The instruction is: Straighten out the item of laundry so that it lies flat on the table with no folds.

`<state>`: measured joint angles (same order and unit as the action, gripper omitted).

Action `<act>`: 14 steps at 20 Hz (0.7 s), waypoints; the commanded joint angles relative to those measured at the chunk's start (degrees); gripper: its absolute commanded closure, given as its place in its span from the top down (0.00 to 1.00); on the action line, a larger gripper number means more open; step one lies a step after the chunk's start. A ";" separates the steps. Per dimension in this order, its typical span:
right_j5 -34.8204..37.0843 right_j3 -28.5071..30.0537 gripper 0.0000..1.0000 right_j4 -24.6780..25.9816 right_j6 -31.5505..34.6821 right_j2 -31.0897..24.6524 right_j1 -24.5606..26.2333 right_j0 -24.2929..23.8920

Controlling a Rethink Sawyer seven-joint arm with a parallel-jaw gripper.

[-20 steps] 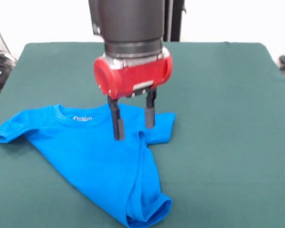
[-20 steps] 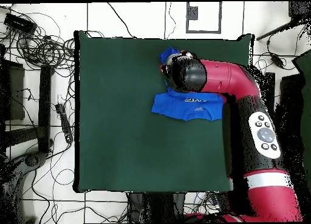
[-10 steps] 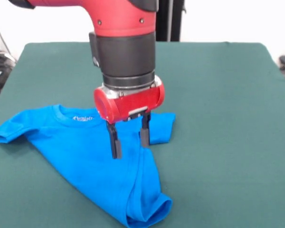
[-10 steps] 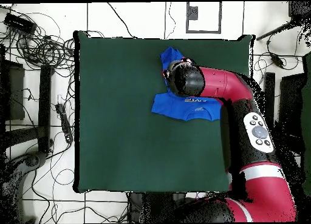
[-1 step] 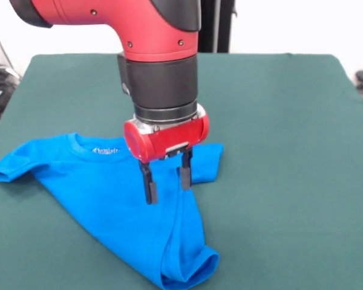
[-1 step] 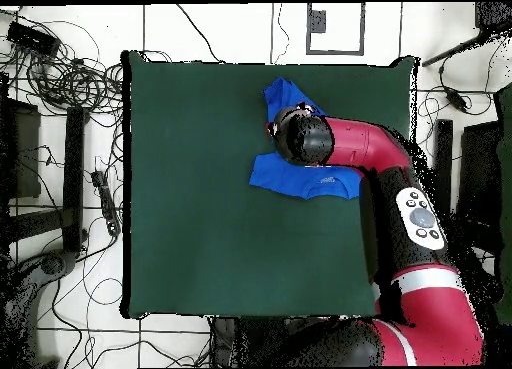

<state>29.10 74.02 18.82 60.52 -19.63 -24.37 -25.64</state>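
Laundry [image 5: 118, 199] of soft bright blue cloth is spread on the dark green felt tabletop [image 5: 278, 121], its lower part bunched into folds; white neck-label lettering is seen but cannot be read. End effector [image 5: 167, 181] is held open above the shirt's middle, black fingers [image 5: 149, 184] gripping nothing

Dark green table [image 5: 278, 121], crumpled blue T-shirt [image 5: 109, 199] lying directly on it, folded lower hem
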 commanded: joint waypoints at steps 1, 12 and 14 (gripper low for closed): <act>-0.65 9.63 1.00 -2.81 12.50 -0.95 -3.06 1.51; -3.65 15.01 1.00 -2.26 13.91 0.13 -4.90 1.58; -4.27 14.42 1.00 -1.88 14.20 0.94 -4.07 2.07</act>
<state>27.86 81.59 18.67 60.52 -19.22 -30.10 -25.74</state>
